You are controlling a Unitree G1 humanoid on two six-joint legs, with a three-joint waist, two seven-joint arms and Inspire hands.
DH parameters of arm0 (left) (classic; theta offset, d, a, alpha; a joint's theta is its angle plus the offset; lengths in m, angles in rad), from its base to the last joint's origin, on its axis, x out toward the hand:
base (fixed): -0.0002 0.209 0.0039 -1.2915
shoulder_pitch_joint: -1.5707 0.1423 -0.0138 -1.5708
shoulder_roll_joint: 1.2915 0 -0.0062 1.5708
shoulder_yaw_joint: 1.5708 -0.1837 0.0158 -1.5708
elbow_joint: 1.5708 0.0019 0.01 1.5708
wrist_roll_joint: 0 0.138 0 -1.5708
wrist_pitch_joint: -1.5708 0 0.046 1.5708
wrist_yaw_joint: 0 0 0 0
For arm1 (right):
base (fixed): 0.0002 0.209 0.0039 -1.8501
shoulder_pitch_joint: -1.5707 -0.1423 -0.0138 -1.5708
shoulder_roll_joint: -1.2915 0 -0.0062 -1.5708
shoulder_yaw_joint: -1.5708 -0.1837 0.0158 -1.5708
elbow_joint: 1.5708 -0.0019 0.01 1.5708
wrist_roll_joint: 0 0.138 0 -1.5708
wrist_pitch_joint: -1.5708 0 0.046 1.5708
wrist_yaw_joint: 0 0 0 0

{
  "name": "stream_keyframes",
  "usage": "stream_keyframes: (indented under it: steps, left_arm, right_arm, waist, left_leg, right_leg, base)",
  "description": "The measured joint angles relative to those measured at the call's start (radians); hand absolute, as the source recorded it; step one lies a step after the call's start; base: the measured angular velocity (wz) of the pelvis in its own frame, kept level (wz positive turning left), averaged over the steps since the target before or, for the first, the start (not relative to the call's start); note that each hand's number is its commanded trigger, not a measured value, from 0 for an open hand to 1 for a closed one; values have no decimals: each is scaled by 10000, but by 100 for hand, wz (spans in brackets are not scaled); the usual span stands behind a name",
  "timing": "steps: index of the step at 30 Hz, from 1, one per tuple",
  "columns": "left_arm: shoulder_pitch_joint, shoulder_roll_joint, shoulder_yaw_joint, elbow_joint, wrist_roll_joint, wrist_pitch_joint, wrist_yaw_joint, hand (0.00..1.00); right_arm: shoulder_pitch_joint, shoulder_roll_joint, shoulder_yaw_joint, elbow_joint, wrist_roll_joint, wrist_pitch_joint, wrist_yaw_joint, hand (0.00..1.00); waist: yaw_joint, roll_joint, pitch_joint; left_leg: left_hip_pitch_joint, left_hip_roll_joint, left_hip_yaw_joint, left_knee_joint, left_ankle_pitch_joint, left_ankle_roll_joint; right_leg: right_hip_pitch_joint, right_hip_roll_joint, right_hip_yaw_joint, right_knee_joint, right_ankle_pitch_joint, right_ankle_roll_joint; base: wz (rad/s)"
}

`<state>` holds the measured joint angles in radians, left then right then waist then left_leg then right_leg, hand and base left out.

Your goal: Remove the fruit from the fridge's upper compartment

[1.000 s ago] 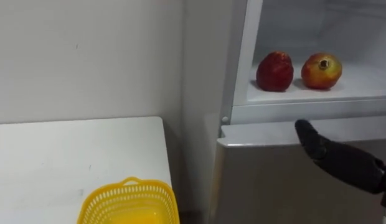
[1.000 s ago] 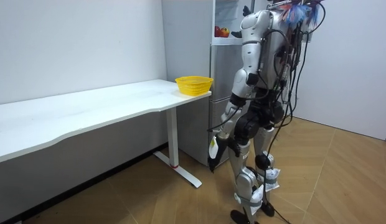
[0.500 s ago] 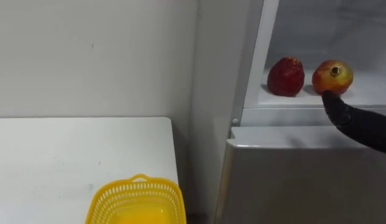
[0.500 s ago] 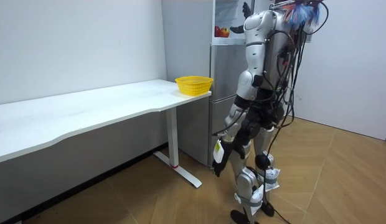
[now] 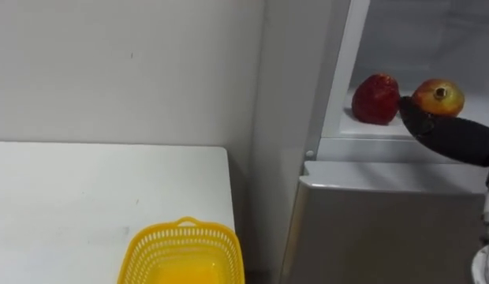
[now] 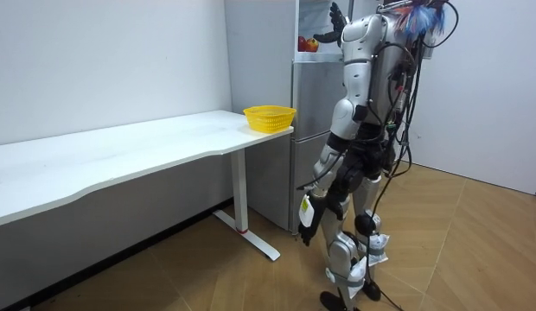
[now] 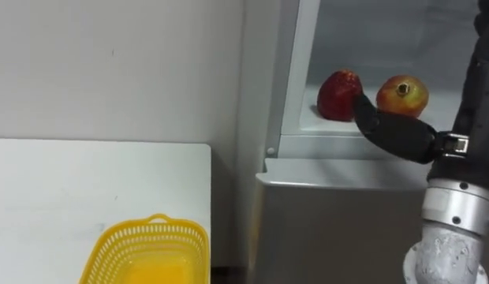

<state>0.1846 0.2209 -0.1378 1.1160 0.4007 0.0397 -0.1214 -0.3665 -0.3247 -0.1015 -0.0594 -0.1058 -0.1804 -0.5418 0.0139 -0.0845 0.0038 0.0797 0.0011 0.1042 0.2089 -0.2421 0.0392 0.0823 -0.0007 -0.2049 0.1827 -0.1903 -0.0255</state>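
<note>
I'm seeing the yellow basket (image 5: pixel 181 227) sitting nearest me on the white table (image 5: pixel 71 197), just beside the fridge (image 7: pixel 339 229). My left hand (image 6: pixel 308 229) is hanging low by the thigh in the room view. My right hand (image 7: pixel 394 130) is stretching out above the fridge's lower door, fingers straight and holding nothing. Its tips are lying in front of the dark red fruit (image 7: pixel 337 96) and the pomegranate (image 7: pixel 402 95), which are both resting on the upper shelf (image 7: pixel 307 131).
</note>
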Motion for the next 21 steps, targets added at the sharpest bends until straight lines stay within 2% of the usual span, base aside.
stream_keyframes:
  steps: [5,11,15,19,21]
  left_arm:
    - [-164,-7,22,-3,410,31,-3,0]
    - [-82,-31,467,-238,538,75,-17,0]
    - [-49,-31,555,-326,726,188,-11,0]
    - [-48,-29,580,-349,736,263,-14,0]
    - [-66,-29,589,-353,743,261,-25,0]
  right_arm:
    - [-298,-77,-1,417,256,89,37,0]
    - [-936,-498,5,1051,259,417,671,0]
    - [-946,-651,37,1322,203,697,989,0]
    - [-947,-706,37,1418,206,736,1107,0]
    - [-949,-900,77,1732,206,751,1207,0]
  waist:
    - [154,1,-1]
    - [197,24,-7]
    - [236,8,-19]
    - [236,-23,-34]
    - [360,-71,-64]
  left_leg:
    - [-55,8,-19,121,0,-1]
    - [-49,13,-100,131,0,-1]
    - [-106,3,-182,122,0,-1]
    - [-148,6,-235,108,0,-3]
    - [-149,8,-242,121,3,-8]
  right_leg:
    - [-17,-3,-14,32,4,-3]
    - [10,-63,-20,49,9,-11]
    - [30,-79,-169,65,18,-20]
    - [12,-82,-228,73,25,-30]
    - [17,-84,-255,73,25,-31]
  base:
    - [0]
    - [2]
    - [4]
    - [5]
    - [2]
